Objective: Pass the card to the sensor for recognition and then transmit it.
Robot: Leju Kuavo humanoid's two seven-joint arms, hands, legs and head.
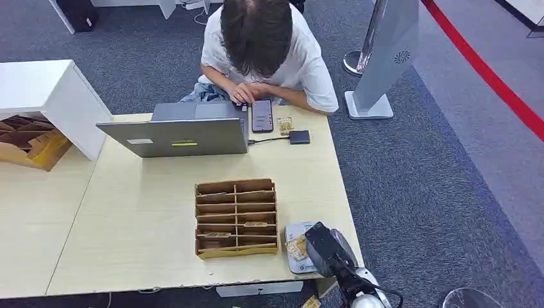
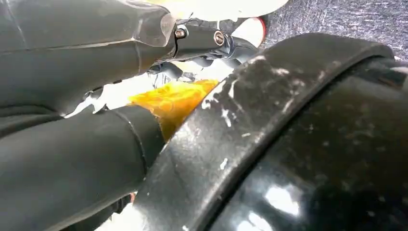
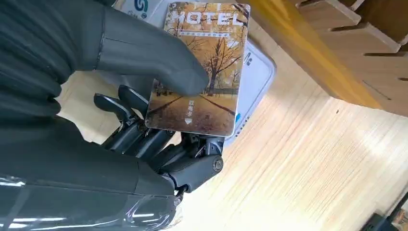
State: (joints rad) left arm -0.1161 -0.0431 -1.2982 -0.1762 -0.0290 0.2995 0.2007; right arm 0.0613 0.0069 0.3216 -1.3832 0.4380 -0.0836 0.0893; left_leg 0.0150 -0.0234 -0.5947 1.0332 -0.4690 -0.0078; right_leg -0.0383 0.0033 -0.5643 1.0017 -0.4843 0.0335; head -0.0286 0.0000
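Right wrist view: the right hand (image 3: 144, 96) pinches a glossy rectangular card (image 3: 202, 72) between the thick grey thumb on its face and the darker fingers (image 3: 139, 137) curled beneath it.
Card: printed with autumn trees in gold and brown and the word HOTEL in pale letters; flat, rounded corners, held over the sensor.
Sensor: a white plastic reader (image 3: 255, 77) with rounded corners and a blue mark, lying flat on the bench just beside the cardboard organiser; whether card and reader touch cannot be told.
Head view, right hand: the dark hand (image 1: 324, 250) reaches over the sensor (image 1: 296, 232) near the bench's front right corner, the card (image 1: 296, 247) showing as a tan patch on the reader.
Left wrist view, left hand: dark grey fingers (image 2: 72, 159) and scuffed black casing sit close to the lens, with a blurred yellow shape between them; how the hand stands cannot be told.
Bench: pale wood-grain laminate (image 1: 141, 218), smooth and matte.
Organiser: a brown cardboard tray (image 1: 236, 218) divided into narrow slots, at the front of the bench left of the sensor.
Far edge: a grey laptop (image 1: 176, 135), a dark phone (image 1: 262, 115) and a small black box (image 1: 299, 136) on a cable.
Person: seated at the far edge in a white shirt (image 1: 308, 58), bent over the phone.
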